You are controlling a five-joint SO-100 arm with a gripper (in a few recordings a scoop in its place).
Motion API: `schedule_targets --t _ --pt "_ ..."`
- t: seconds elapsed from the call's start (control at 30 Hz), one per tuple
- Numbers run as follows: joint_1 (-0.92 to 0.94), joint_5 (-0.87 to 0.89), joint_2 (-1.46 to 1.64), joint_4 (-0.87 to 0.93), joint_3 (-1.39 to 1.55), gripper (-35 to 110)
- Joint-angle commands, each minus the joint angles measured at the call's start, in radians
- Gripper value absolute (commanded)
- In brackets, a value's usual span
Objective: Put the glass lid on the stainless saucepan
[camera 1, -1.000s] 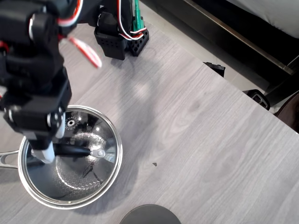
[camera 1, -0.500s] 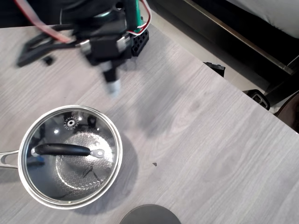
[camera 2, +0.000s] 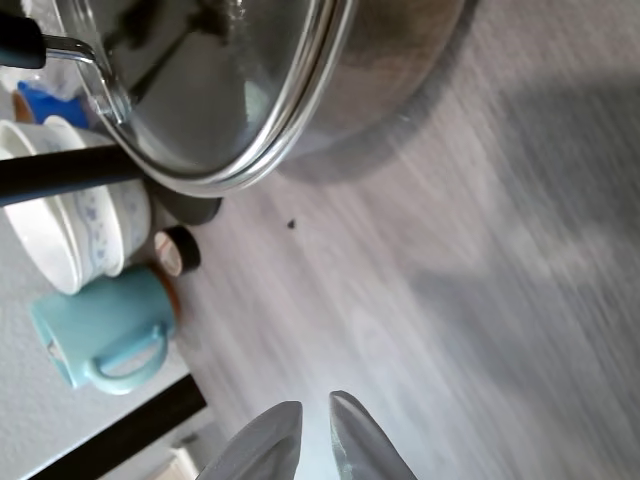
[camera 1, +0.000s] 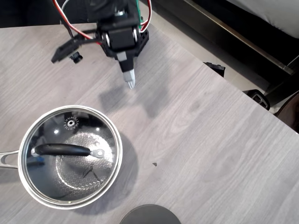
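A: What has moved since the earlier frames?

B: The gripper (camera 1: 130, 84), which a second ago clasped the lid's handle, has withdrawn to the upper part of the overhead view, well apart from the pan. The glass lid (camera 1: 70, 154) has stayed as it was half a second ago.

A: Where does the lid sit now?

B: Seated on the stainless saucepan (camera 1: 105, 186), rim on rim, at lower left in the overhead view. One black bar handle (camera 1: 61, 150) lies across it; one small steam vent (camera 1: 71, 123) shows near its upper edge. The honeycomb interior is visible through the glass. The pan's steel handle (camera 1: 5, 157) juts off the left edge.

A: And the jaws?

B: In the wrist view the two pale fingertips (camera 2: 268, 445) stand nearly together, a narrow slit between them, holding and touching nothing.

A: Any writing?

B: Markings ring the vent, too small to read.

A: What surrounds the pan?

B: One dark grey round disc (camera 1: 149, 215) at the bottom edge, near the pan, on the grey wood-grain table (camera 1: 210, 154). The wrist view adds one teal mug (camera 2: 100, 330), two stacked white patterned bowls (camera 2: 60, 235) and one small dark jar (camera 2: 178, 252).
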Motion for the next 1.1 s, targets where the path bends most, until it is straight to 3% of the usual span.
schedule_targets --t 0.0,0.53,1.07 --pt "0.015 -0.002 0.015 -0.029 0.026 0" --pt "0.04 -0.021 0.305 -0.066 0.302 0" --pt "0.008 0.002 0.316 -0.123 0.462 0"
